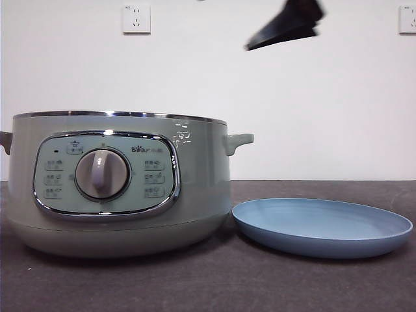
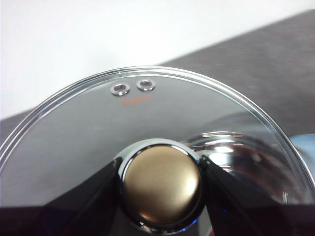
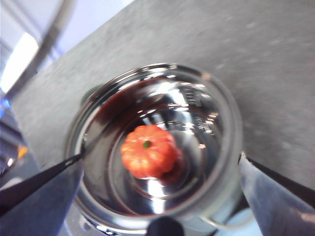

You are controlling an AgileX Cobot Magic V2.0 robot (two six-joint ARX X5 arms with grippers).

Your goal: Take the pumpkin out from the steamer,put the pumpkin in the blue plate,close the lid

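The steamer (image 1: 201, 188) stands at the left of the table with no lid on it. In the right wrist view the pumpkin (image 3: 147, 150) sits on the bottom of the steamer's shiny pot (image 3: 216, 113). My right gripper (image 3: 161, 157) hangs high above the pot, open and empty, and shows as a black tip in the front view (image 1: 286, 26). My left gripper (image 2: 161, 169) is shut on the knob (image 2: 161, 189) of the glass lid (image 2: 98, 128) and holds it in the air, out of the front view. The blue plate (image 1: 322, 224) lies empty to the right of the steamer.
The steamer's side handle (image 1: 239, 141) sticks out toward the plate. Dark table (image 1: 260, 286) runs along the front. A white wall with sockets (image 1: 136, 19) is behind.
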